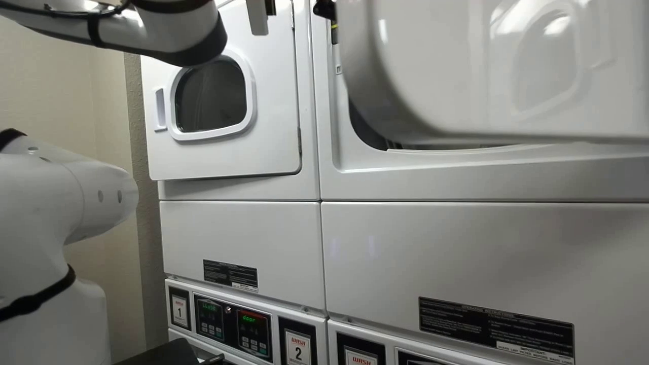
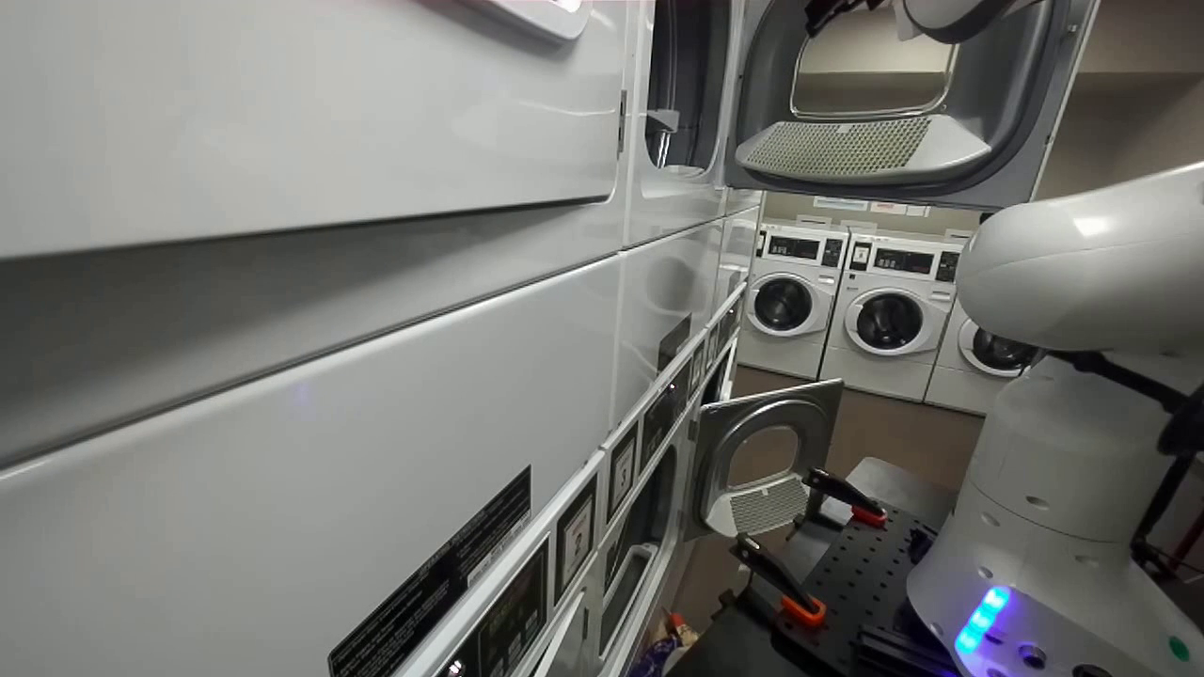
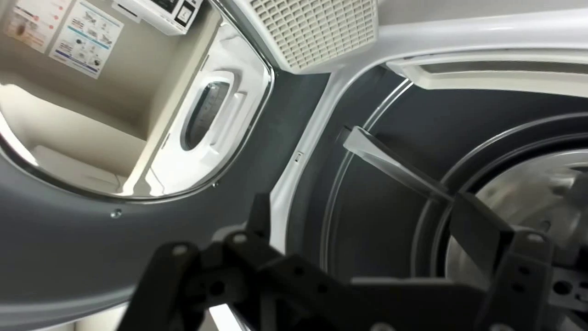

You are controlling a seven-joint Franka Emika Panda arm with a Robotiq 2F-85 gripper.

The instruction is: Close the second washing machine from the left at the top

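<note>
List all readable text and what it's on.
"WASH 1": leftmost card
"WASH 2": second card
"WASH", "3": third card, across both exterior views
"door": right display
"IMPORTANT": right instruction label
Too small or blurred: that label's remaining text, left label, left display, farther cards, wall posters, washer panels.

Wrist view faces drum (image 3: 386,216); open door (image 1: 471,76) in both exterior views.
</note>
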